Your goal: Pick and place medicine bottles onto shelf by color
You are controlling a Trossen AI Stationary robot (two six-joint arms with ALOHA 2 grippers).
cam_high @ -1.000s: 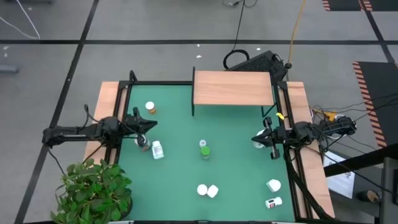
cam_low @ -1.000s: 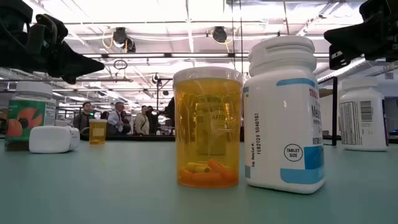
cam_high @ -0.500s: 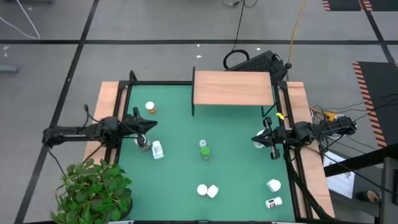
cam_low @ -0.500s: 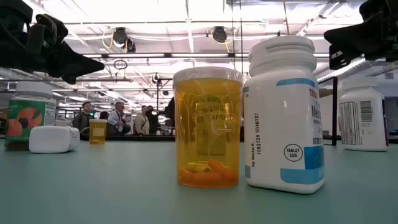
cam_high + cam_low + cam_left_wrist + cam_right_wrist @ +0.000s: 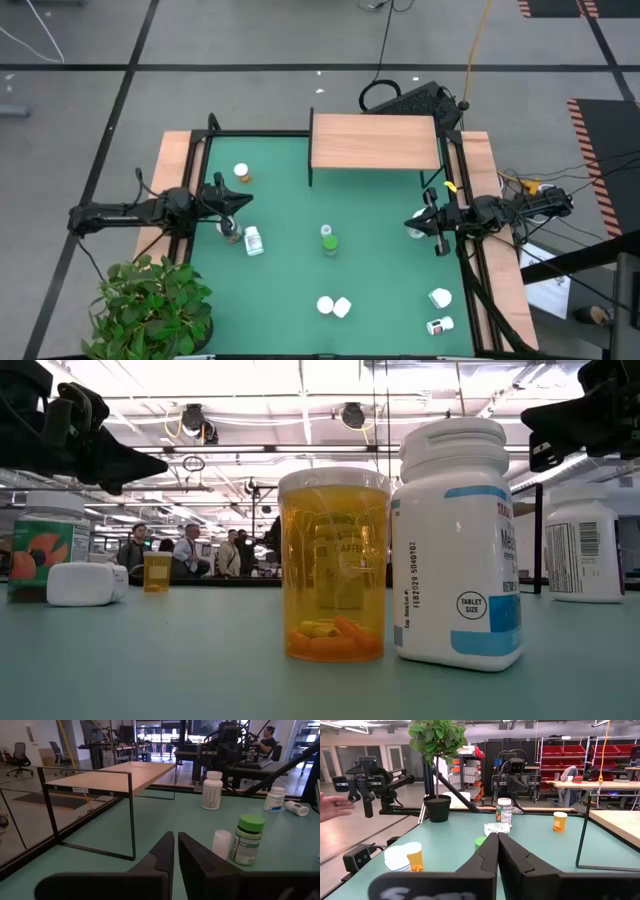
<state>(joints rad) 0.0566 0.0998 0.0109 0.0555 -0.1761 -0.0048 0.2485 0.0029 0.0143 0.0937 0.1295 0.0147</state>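
1. Green tabletop [image 5: 290,250] from above, with the wooden shelf [image 5: 375,141] standing bare at its far edge on thin black legs.
2. Left pincer [image 5: 238,202] hovers at the left side, fingers pressed together in its wrist view, pinching nothing.
3. Just near of it stands a dark-labelled bottle [image 5: 232,234], and a white bottle [image 5: 254,241] lies on its side right beside that.
4. Orange bottle [image 5: 242,174] stands farther back on the left, well apart from the shelf.
5. Green-capped bottle [image 5: 328,240] stands upright mid-table.
6. Right pincer [image 5: 420,222] waits at the right edge, fingers pressed together too, empty; a white bottle [image 5: 414,230] sits right by its tip.
7. At the near edge, two bottles [image 5: 335,306] stand touching; the low view shows them as an amber vial [image 5: 333,563] with a few capsules inside and a blue-labelled white bottle [image 5: 458,545].
8. Two more white bottles [image 5: 440,311] rest in the near right corner.
9. People stand in the room beyond.
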